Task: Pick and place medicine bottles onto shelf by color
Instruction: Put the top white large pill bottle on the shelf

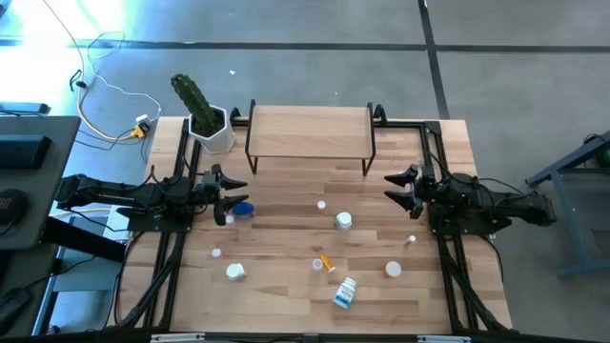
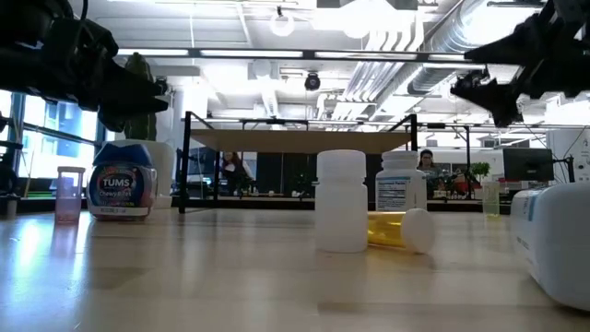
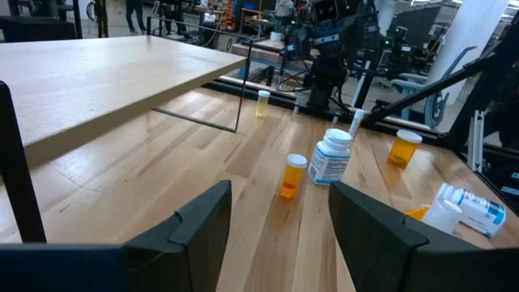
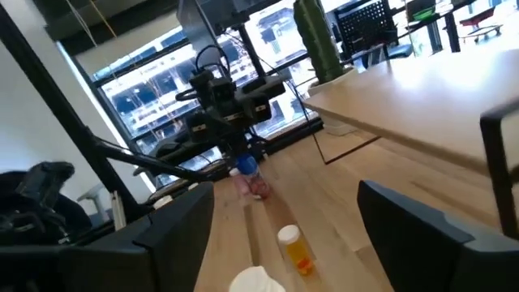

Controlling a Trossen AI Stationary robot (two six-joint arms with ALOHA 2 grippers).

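The shelf (image 1: 310, 133) stands at the table's far middle, its plank top bare. Several medicine bottles are spread over the table in front of it: a blue one (image 1: 243, 210) near my left gripper, a white one (image 1: 343, 221), an orange one lying down (image 1: 326, 262) and a white labelled one on its side (image 1: 345, 292). My left gripper (image 1: 229, 195) is open and empty above the table's left side, just beside the blue bottle. My right gripper (image 1: 396, 188) is open and empty above the right side. The left wrist view shows an orange vial (image 3: 293, 174) and a white bottle (image 3: 331, 158) ahead.
A white hexagonal pot with a green cactus (image 1: 205, 119) stands left of the shelf. Black frame rails (image 1: 448, 257) run along the table's left and right sides. Cables lie on the floor at the far left (image 1: 114, 95).
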